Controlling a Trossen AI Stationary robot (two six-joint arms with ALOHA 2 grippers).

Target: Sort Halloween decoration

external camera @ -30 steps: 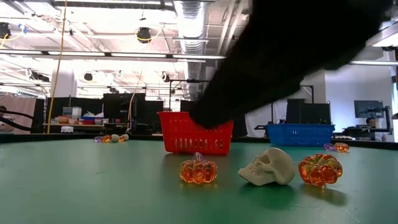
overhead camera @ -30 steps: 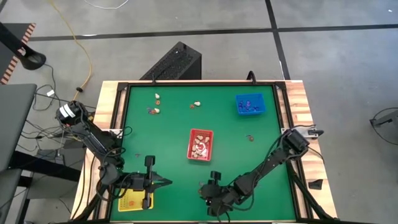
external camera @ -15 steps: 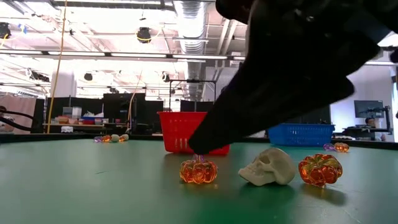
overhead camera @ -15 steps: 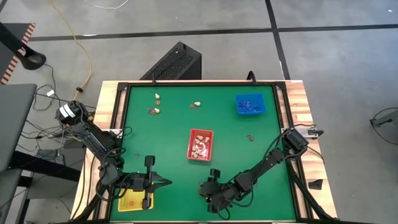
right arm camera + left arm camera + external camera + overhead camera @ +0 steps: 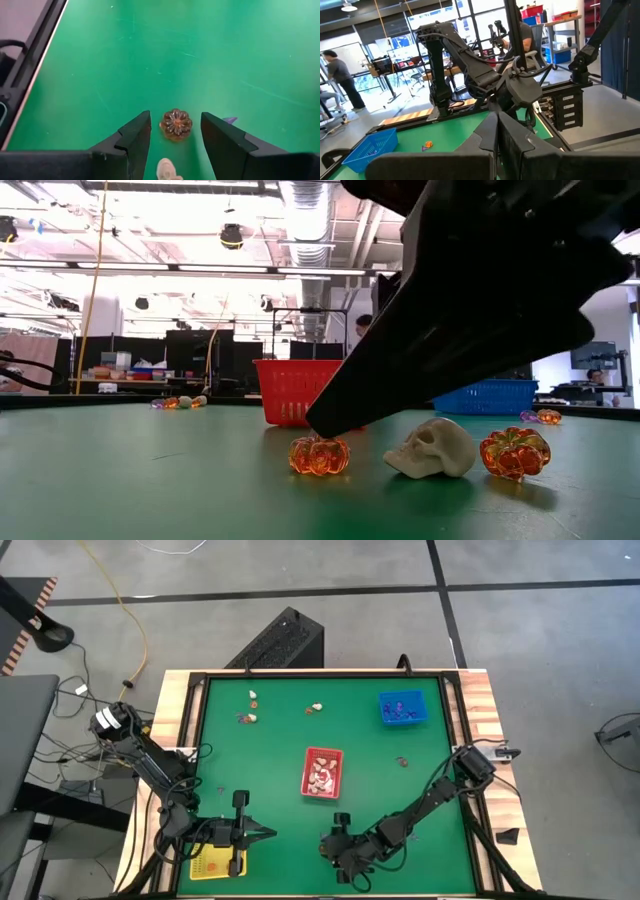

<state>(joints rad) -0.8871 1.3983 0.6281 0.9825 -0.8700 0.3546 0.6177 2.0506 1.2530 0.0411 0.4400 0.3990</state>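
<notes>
My right gripper (image 5: 175,115) is open, low over the table near its near edge (image 5: 335,845). Its two fingers stand on either side of a small orange pumpkin trinket (image 5: 176,123) without touching it. In the low view a dark fingertip (image 5: 322,424) hangs just above that pumpkin (image 5: 319,455), which rests on the green mat. Beside the pumpkin lie a cream skull (image 5: 435,448) and a second orange pumpkin (image 5: 513,452). My left gripper (image 5: 265,833) is shut and waits beside the yellow tray (image 5: 205,865).
The red tray (image 5: 322,772) sits mid-table with trinkets in it, and the blue tray (image 5: 402,707) stands far right. Loose trinkets lie near the far edge (image 5: 252,696) (image 5: 316,708) and right of the red tray (image 5: 402,762). A purple bit (image 5: 230,120) lies close by.
My right gripper has come down over the orange pumpkin, its fingertip now just above it in the low view. The pumpkins and the skull have stayed where they were.
</notes>
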